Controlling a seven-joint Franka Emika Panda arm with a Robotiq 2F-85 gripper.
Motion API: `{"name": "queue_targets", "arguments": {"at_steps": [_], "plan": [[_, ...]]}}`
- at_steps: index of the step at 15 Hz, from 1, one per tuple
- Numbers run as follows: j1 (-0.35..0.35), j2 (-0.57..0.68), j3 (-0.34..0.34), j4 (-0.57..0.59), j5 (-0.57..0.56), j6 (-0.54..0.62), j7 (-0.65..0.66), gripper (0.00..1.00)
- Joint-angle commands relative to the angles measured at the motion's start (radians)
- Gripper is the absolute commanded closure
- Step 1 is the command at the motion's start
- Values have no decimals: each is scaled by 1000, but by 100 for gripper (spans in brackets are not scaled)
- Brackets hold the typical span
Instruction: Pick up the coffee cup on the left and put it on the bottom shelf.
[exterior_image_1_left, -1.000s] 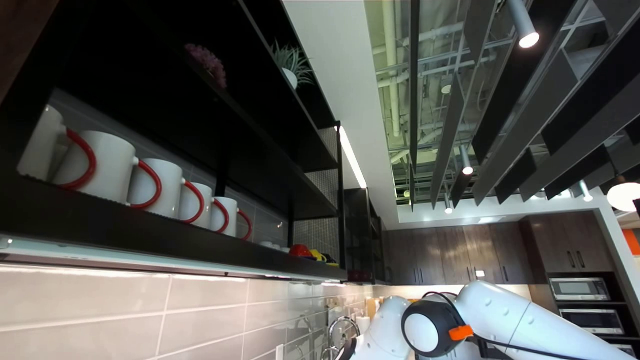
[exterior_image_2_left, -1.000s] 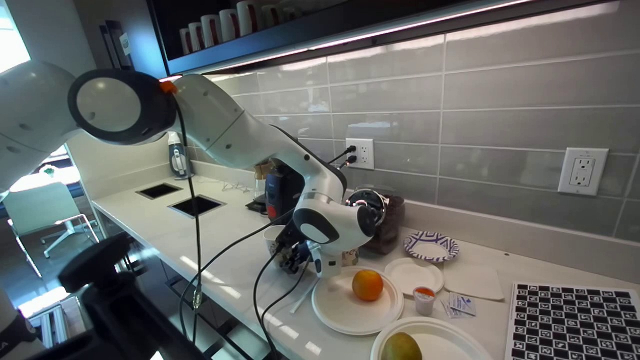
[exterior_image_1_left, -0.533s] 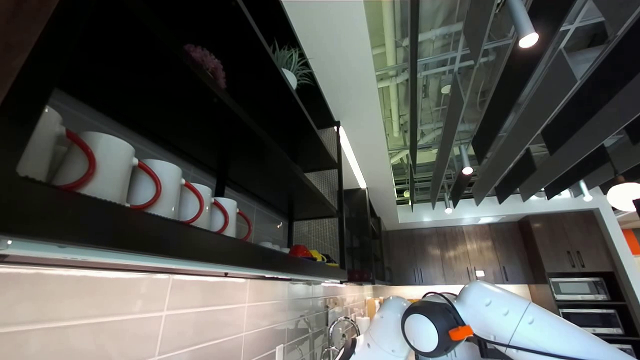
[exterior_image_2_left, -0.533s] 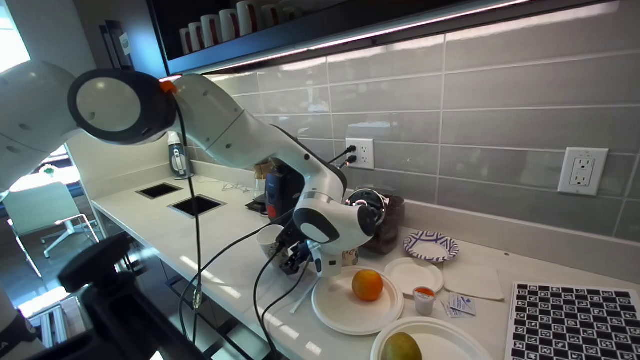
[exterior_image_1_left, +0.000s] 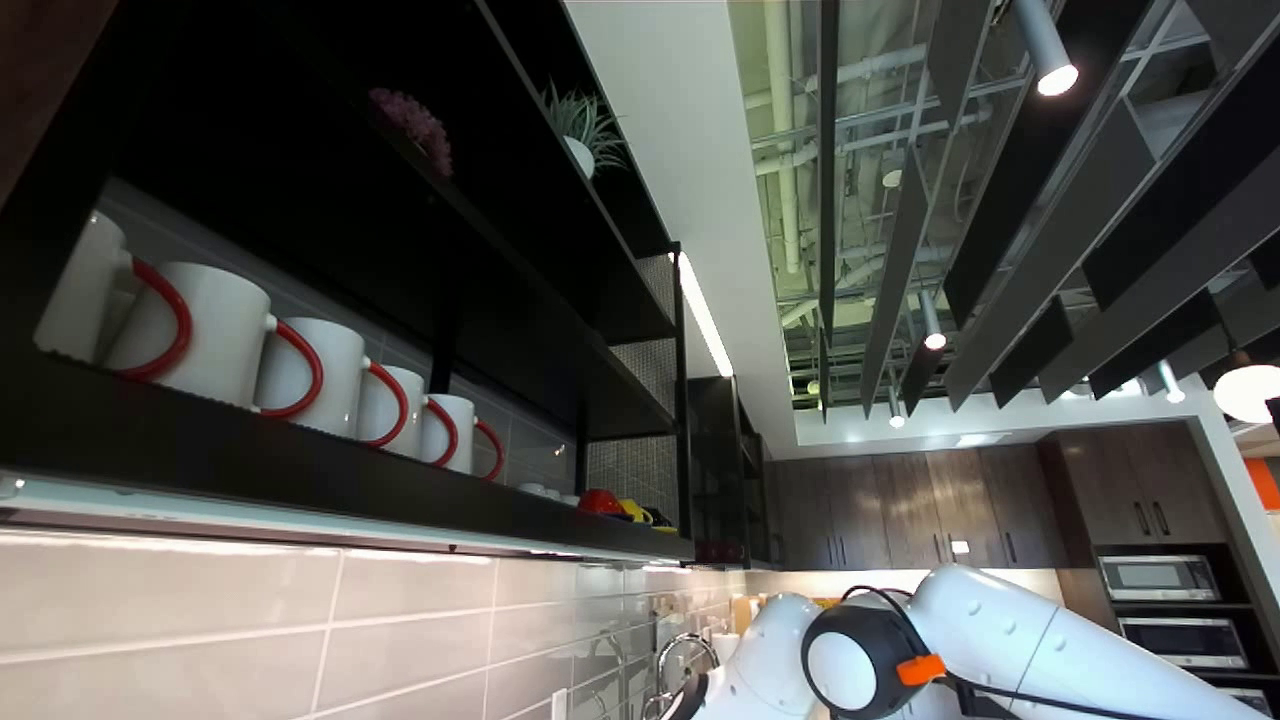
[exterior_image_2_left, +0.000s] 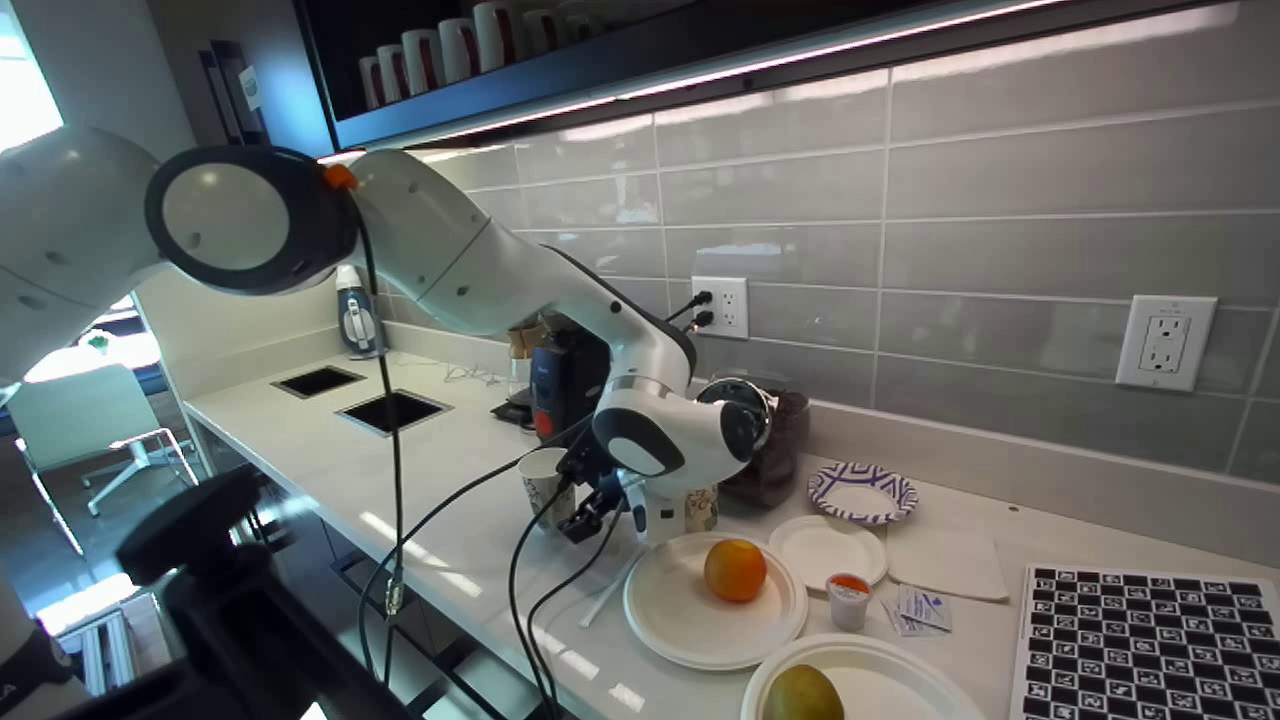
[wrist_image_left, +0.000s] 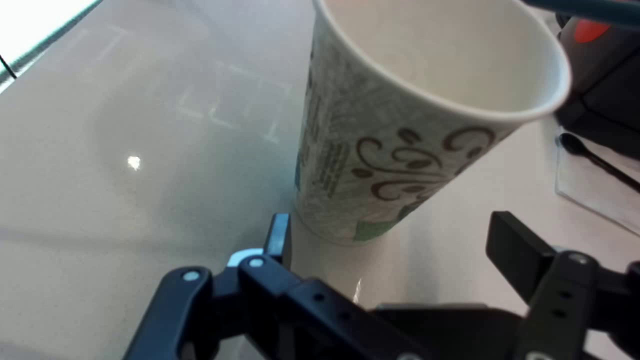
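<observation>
Two black fingers (wrist_image_left: 280, 237) of the gripper (wrist_image_left: 392, 235) are spread wide in the wrist view, and the coffee cup (wrist_image_left: 390, 150) stands upright on the counter (wrist_image_left: 125, 210) just beyond their tips. Small print runs up the cup's side, too blurred to read, beside brown scrollwork and a green patch near the base. In an exterior view the wrist (exterior_image_2_left: 655, 440) is bent low, the fingers pointing sideways at the cup, while the arm (exterior_image_2_left: 540, 290) slopes down from a high elbow (exterior_image_2_left: 225, 220). A plate (exterior_image_2_left: 680, 625) with an orange (exterior_image_2_left: 735, 570) sits near the gripper; farther along the counter lie packets (exterior_image_2_left: 922, 610) whose lettering is too small to make out. A broad stretch of glossy counter separates the cup from the front edge, and a dark appliance (exterior_image_2_left: 572, 380) with a red spot stands on the side toward the tiled wall (exterior_image_2_left: 1000, 230). Well above, in both exterior views, the bottom shelf (exterior_image_1_left: 350, 480) carries a row of white mugs (exterior_image_1_left: 215, 335), their red handles turned outward.
</observation>
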Motion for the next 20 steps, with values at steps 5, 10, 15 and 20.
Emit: {"name": "queue_targets", "arguments": {"at_steps": [5,10,15,20], "plan": [[3,74,7,113,-22,-103,87,0],[11,105,5,140,-30,-137,114,0],[19,135,5,160,-36,-145,126,0],[21,156,6,183,-40,-150,129,4]]}}
